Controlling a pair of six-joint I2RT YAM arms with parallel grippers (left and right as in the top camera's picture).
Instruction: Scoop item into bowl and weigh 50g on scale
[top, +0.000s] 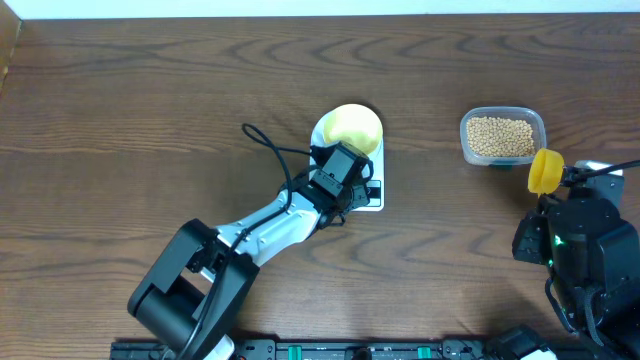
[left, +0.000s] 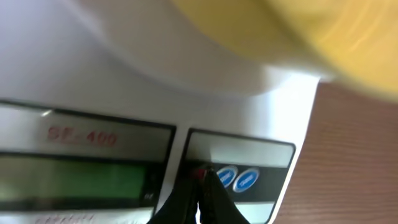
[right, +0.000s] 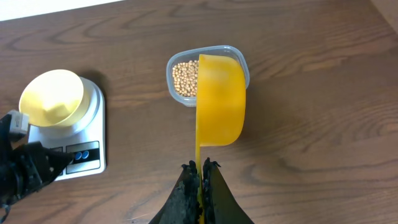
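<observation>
Right end effector (right: 200, 165) grips upright scoop (right: 221, 99), cup pointing toward tub (right: 170, 67).

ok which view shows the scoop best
Right wrist: the scoop fills the middle of the frame, cup and handle both clear. Overhead catches only a small yellow part of it near the right edge. Left wrist does not show it; the yellow blur there is the bowl.
</observation>
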